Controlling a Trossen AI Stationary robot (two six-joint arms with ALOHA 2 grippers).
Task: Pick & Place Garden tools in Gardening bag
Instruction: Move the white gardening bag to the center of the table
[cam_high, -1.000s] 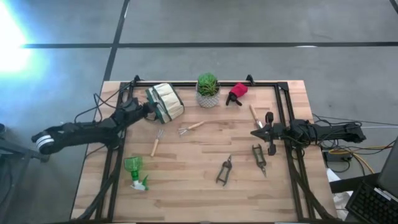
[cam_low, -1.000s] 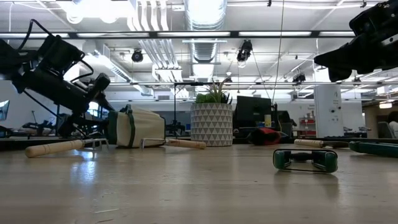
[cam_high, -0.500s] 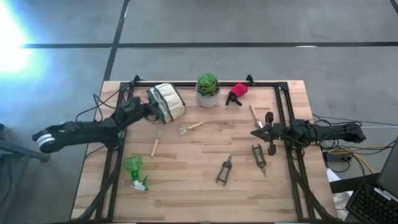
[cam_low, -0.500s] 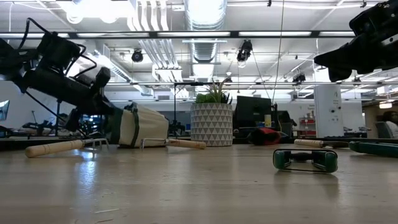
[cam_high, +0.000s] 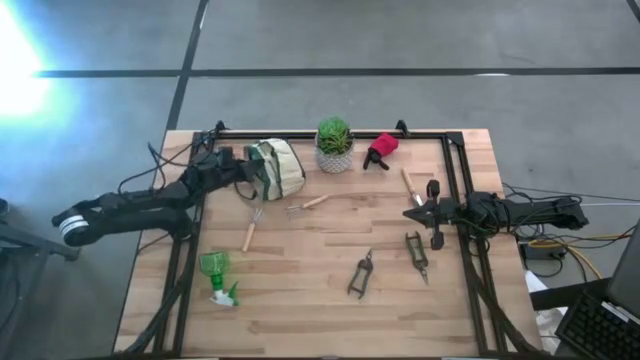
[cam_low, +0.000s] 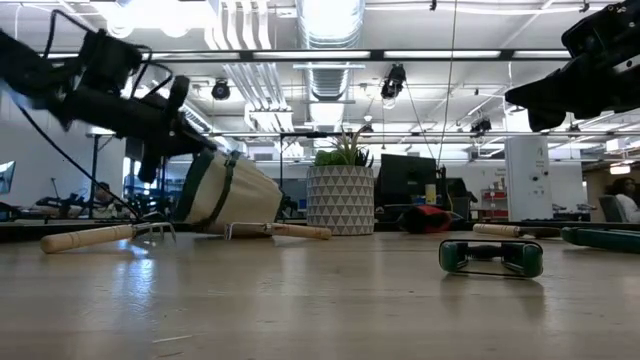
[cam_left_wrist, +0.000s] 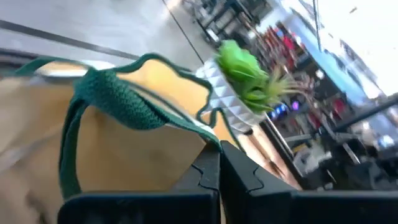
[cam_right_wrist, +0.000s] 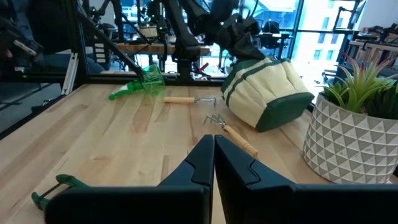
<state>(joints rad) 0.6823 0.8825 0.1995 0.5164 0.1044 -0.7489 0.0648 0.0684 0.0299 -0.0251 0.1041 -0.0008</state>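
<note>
Currently the left gripper (cam_high: 243, 168) is pinched together on the rim of the gardening bag (cam_high: 277, 165) at the table's far left, holding it tilted with its base partly off the wood and its mouth toward the arm. The step in hand, I judge, is righting the bag; no tool is in it that I can see.

The right gripper (cam_high: 415, 213) hovers at the right side, fingers pressed together on nothing, just beside the trowel (cam_high: 410, 187).

Tools all lie on the table: two hand forks (cam_high: 251, 229) just near of the bag, two pruners (cam_high: 361, 273) near centre-right, spray bottle (cam_high: 216, 274) near left, red sprayer piece (cam_high: 382, 148) at the far edge beside the potted plant (cam_high: 334, 144).

Next move calls for standing the bag upright, mouth up, clear of the plant, then releasing the rim.
</note>
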